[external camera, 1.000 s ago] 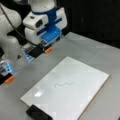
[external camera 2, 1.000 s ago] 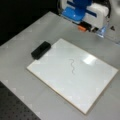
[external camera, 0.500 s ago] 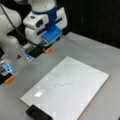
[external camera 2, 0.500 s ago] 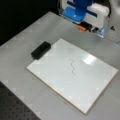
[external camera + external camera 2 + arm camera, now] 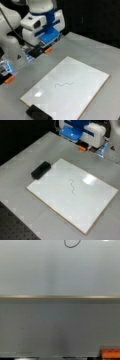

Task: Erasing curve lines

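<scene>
The grey table point(image 5: 87, 47) carries everything in both front views and fills the lower half of the wrist view point(image 5: 60, 325).

The white robot arm point(image 5: 10, 30) stands at the table's far edge, at a front view's left point(image 5: 10, 30) and at a front view's top point(image 5: 95, 131).

The white board point(image 5: 75, 87) lies flat near the middle of the table — its thin wooden edge shows as a line across the wrist view point(image 5: 60, 297).

The gripper point(image 5: 41, 50) hangs above the table's far edge, clear of the board and touching nothing on it. Whether its jaws are spread or closed cannot be told. A blue block point(image 5: 48, 35) sits on the wrist above it.

A black eraser point(image 5: 41, 170) rests on the table, just beside the middle of one short edge of the board; it shows at a front view's bottom point(image 5: 37, 113).

The curve lines point(image 5: 63, 84) — one thin dark squiggle — sit near the board's centre, unerased point(image 5: 72, 186). Part of the stroke shows at the wrist view's top edge point(image 5: 72, 243).

A small orange tab point(image 5: 47, 50) sits at the tip of the gripper.
</scene>
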Motion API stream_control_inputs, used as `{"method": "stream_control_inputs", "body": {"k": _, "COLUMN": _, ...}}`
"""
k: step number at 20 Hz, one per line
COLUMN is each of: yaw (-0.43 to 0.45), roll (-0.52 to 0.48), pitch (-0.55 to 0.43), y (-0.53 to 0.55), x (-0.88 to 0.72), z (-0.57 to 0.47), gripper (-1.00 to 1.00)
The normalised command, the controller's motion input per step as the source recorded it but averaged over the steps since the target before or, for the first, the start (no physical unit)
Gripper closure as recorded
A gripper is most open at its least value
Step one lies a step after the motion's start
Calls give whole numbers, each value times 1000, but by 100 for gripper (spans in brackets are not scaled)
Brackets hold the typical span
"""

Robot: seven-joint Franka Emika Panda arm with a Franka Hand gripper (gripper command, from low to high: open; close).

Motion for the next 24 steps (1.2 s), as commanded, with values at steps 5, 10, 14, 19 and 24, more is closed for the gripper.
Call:
{"method": "stream_control_inputs", "body": {"k": 5, "yaw": 168, "roll": -21, "pitch": 48, "y": -455, "x": 44, "z": 57, "gripper": -100}}
{"method": "stream_control_inputs", "body": {"k": 10, "yaw": 116, "roll": 13, "pitch": 114, "y": -343, "x": 123, "z": 74, "gripper": -100}}
{"method": "stream_control_inputs", "body": {"k": 14, "yaw": 27, "roll": -5, "pitch": 175, "y": -205, "x": 174, "z": 57, "gripper": -100}}
{"method": "stream_control_inputs", "body": {"k": 19, "yaw": 31, "roll": -17, "pitch": 167, "y": -275, "x": 309, "z": 12, "gripper": -100}}
{"method": "stream_control_inputs", "body": {"k": 24, "yaw": 127, "roll": -24, "pitch": 172, "y": -401, "x": 514, "z": 45, "gripper": -100}}
